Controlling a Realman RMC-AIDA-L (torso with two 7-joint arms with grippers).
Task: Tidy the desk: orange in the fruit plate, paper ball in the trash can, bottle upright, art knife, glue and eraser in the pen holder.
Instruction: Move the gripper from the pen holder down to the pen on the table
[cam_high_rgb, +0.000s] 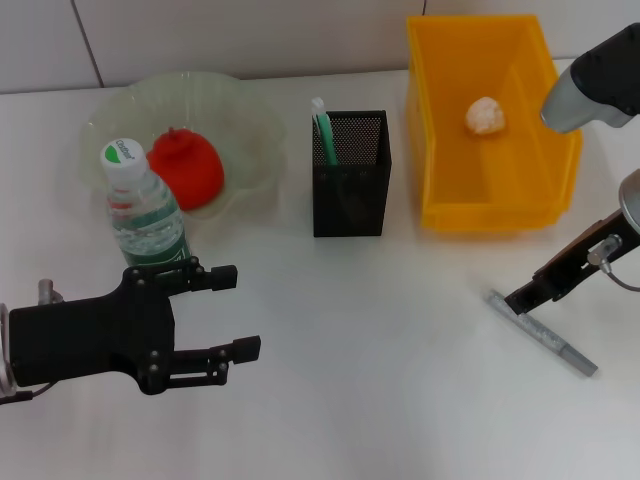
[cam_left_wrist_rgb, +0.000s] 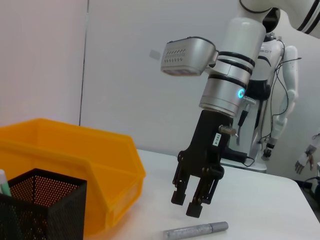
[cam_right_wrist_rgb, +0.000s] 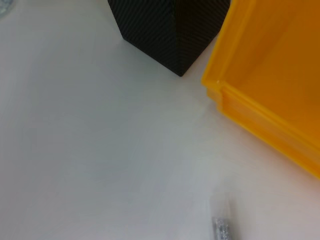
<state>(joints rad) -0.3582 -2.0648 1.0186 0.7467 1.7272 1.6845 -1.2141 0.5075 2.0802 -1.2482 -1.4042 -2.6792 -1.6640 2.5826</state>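
The orange (cam_high_rgb: 187, 168) lies in the pale green fruit plate (cam_high_rgb: 250, 120) at the back left. In front of the plate the bottle (cam_high_rgb: 141, 207) stands upright. My left gripper (cam_high_rgb: 240, 310) is open and empty, just in front of the bottle. In the yellow trash can (cam_high_rgb: 440, 150) lies the paper ball (cam_high_rgb: 484, 116). The black mesh pen holder (cam_high_rgb: 350, 190) holds a green stick with a white tip (cam_high_rgb: 322, 125). A grey art knife (cam_high_rgb: 545, 335) lies flat at the right. My right gripper (cam_left_wrist_rgb: 189, 205) hovers just over its end, open by a narrow gap. The eraser is out of view.
The trash can (cam_right_wrist_rgb: 270, 75) and pen holder (cam_right_wrist_rgb: 170, 30) stand close together at the back. The knife tip (cam_right_wrist_rgb: 221, 227) lies on bare white table in front of them. A wall rises behind the table.
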